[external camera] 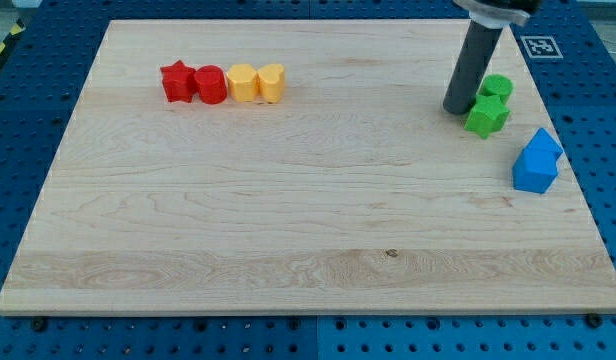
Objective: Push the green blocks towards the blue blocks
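Observation:
My tip (457, 108) rests on the board at the view's upper right. It stands just left of two green blocks: a green star (486, 116) touching or nearly touching the tip, and a green round block (497, 87) just above the star. Two blue blocks sit close together below and to the right of the green ones: a blue block with a peaked top (545, 143) and a blue block (534, 171) in front of it. A small gap separates the green star from the blue blocks.
A row of blocks sits at the upper left: a red star (176, 82), a red round block (211, 85), a yellow block (242, 82) and a yellow heart (272, 82). The wooden board (288, 220) has its right edge close to the blue blocks.

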`<state>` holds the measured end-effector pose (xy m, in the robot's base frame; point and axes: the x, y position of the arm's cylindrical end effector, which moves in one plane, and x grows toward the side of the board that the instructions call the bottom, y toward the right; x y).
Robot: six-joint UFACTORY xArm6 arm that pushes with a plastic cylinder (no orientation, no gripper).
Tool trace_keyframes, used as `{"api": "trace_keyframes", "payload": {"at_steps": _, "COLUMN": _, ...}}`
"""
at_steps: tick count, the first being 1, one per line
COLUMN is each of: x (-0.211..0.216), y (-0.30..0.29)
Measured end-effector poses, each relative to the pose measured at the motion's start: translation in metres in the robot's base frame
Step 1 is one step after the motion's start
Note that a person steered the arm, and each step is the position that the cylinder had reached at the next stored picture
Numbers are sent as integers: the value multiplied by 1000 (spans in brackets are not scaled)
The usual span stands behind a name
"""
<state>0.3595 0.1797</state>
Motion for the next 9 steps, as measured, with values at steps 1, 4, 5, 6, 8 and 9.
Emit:
{"api": "trace_keyframes", "payload": {"at_steps": 1, "x": -31, "y": 7}}
{"api": "trace_keyframes", "payload": {"at_steps": 4, "x": -33, "y": 43}}
{"api": "trace_keyframes", "payload": {"at_steps": 5, "x": -21, "y": 51}}
{"api": "trace_keyframes", "payload": {"at_steps": 6, "x": -12, "y": 70}}
{"api": "trace_keyframes", "payload": {"at_steps": 8, "x": 21, "y": 76}}
{"api": "trace_keyframes", "payload": {"at_steps": 9, "x": 1, "y": 76}}
